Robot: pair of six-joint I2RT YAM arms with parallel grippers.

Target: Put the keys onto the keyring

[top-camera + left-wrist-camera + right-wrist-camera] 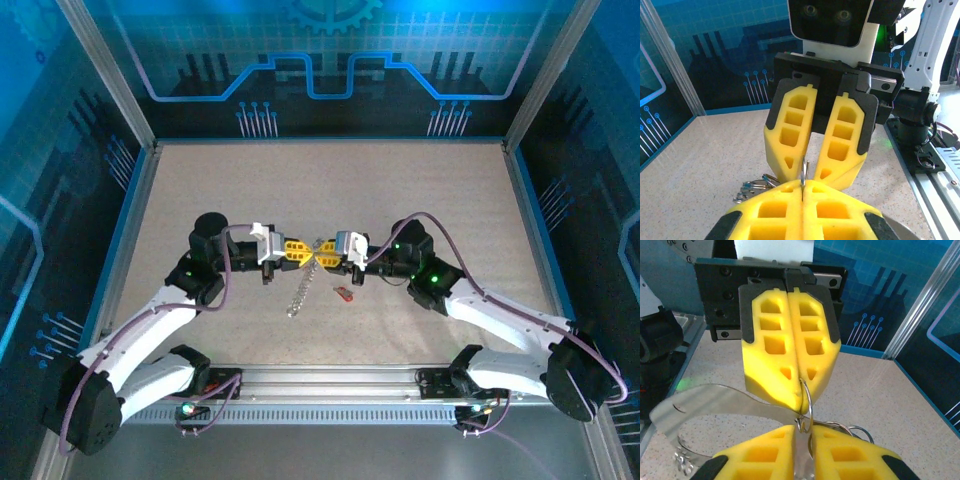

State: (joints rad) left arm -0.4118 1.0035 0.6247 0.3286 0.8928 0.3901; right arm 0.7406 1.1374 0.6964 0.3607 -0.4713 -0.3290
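Two grippers: the left gripper (309, 253) and the right gripper (323, 256) meet tip to tip over the middle of the table (200, 200).
Left jaws: clenched on the keyring (803, 175), whose thin wire stands up out of the closed yellow tips.
Right jaws: drawn nearly together, with silvery metal in the slit between them. Whether they truly pinch it I cannot tell.
Keyring: held off the table between the two sets of tips. A chain (298, 290) trails from it toward the near edge, and a flat metal tag (715, 402) hangs beside it.
Keys: one red-headed key (343, 293) lies flat on the table just right of the chain, touched by neither gripper. The second key I cannot pick out.
Done so far: the ring looks lifted and steadied, no more.
Left to do: seemingly all the threading, since no red head sits on the ring. The loose key still needs picking up.
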